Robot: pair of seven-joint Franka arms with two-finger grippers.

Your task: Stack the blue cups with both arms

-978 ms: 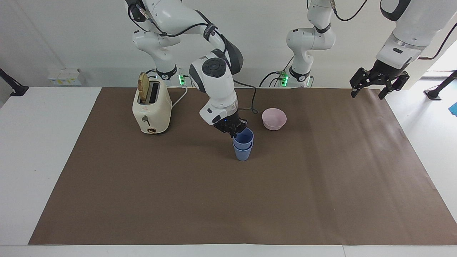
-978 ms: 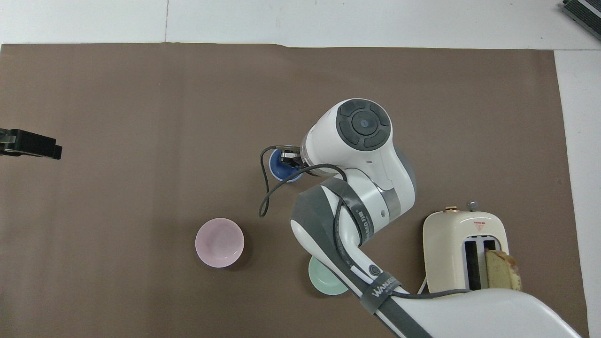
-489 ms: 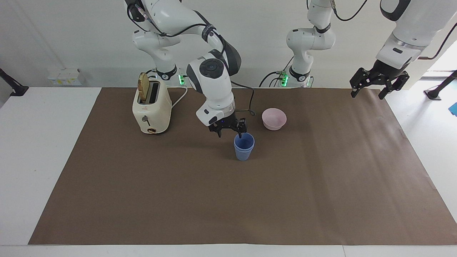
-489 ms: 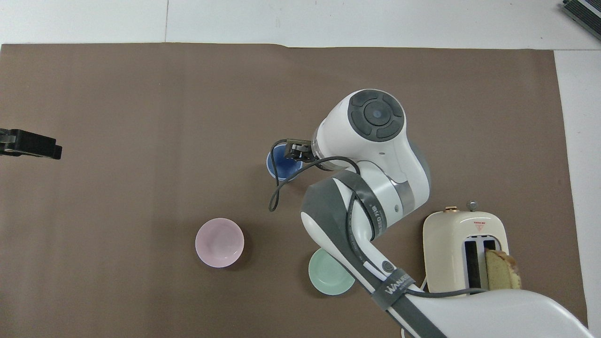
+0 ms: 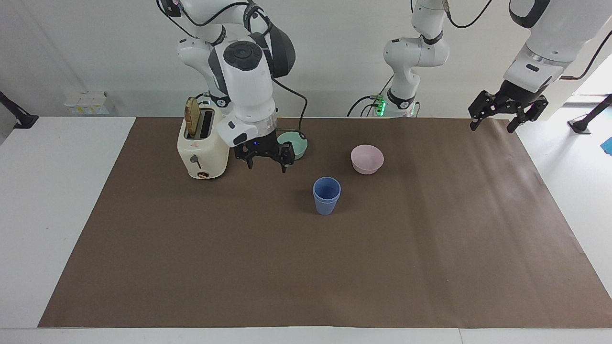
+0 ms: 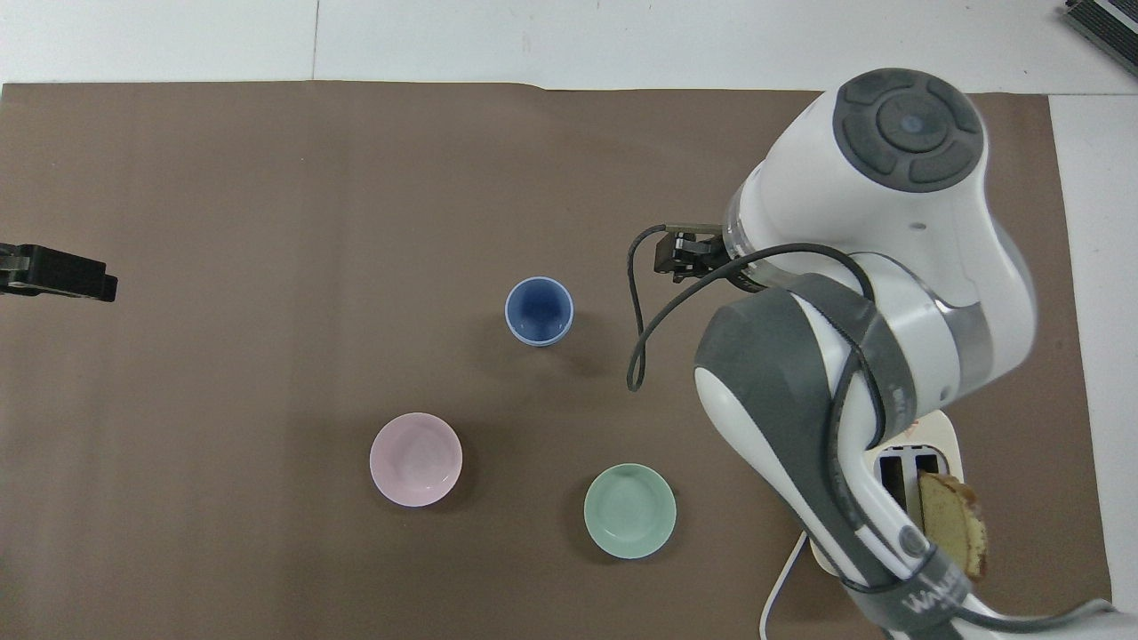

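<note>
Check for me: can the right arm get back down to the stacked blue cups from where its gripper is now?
Probably yes. The right gripper hangs open and empty by the toaster, and nothing stands between it and the blue cups, whose top is uncovered.

You've got a plain white wall (image 5: pixel 95 52) running along the top of the facing view, evenly lit. Under it sits a white table (image 5: pixel 43 215), most of it covered by a brown mat (image 5: pixel 334 267) with soft creases toward the left arm's end. There's a small white box (image 5: pixel 86 102) against the wall. Bright daylight spills in by a doorway (image 5: pixel 595 81) at the edge. From overhead you see the white tabletop (image 6: pixel 622 40) past the mat's edge.
</note>
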